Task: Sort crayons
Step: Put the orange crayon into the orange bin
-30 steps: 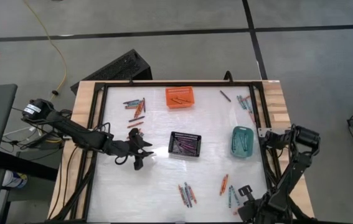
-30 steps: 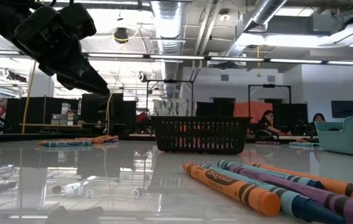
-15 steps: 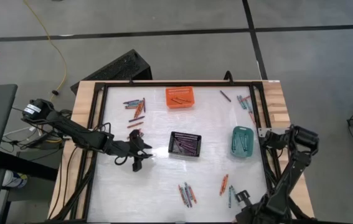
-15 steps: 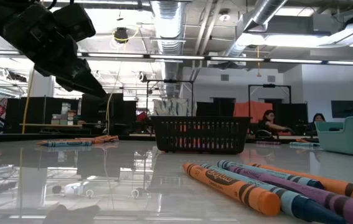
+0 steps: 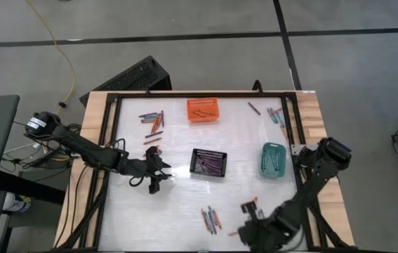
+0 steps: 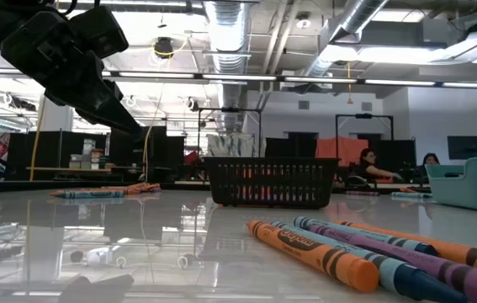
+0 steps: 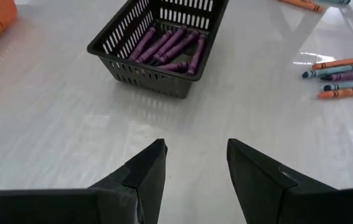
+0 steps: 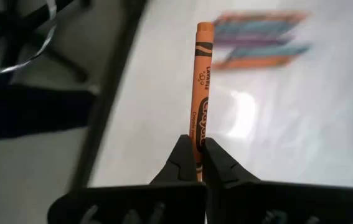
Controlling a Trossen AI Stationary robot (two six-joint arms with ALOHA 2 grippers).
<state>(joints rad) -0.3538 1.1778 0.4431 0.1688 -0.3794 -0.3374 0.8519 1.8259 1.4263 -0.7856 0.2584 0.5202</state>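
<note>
High view: my work surface is a glossy white table top (image 5: 177,204) framed in black rails on a pale wooden bench, set on a grey concrete floor crossed by dark lines. A small orange plastic basket (image 5: 204,110) stands at the far edge, a black mesh basket (image 5: 208,162) in the middle and a teal plastic basket (image 5: 274,159) toward the right. My left gripper (image 5: 158,171) hangs just left of the black basket; my right gripper (image 5: 249,209) is low at the near edge, beside a loose cluster of crayons (image 5: 210,220) lying roughly lengthwise toward me.

Low view: the table reflects a large workshop — ceiling ducts, strip lights, desks with seated people far off. Orange, teal and purple wax crayons (image 6: 364,252) lie side by side in the foreground, long axes running diagonally away from the lens.

Left wrist view: my left fingers (image 7: 145,174) stand apart, holding nothing, above bare table; ahead, purple crayons (image 7: 173,48) lie in the black basket, most roughly parallel.

Right wrist view: my right fingers (image 8: 220,168) are pinched on one orange paper-wrapped crayon (image 8: 201,99) — gripped at its near end, its long axis pointing straight out from the fingertips, above the table's edge.
</note>
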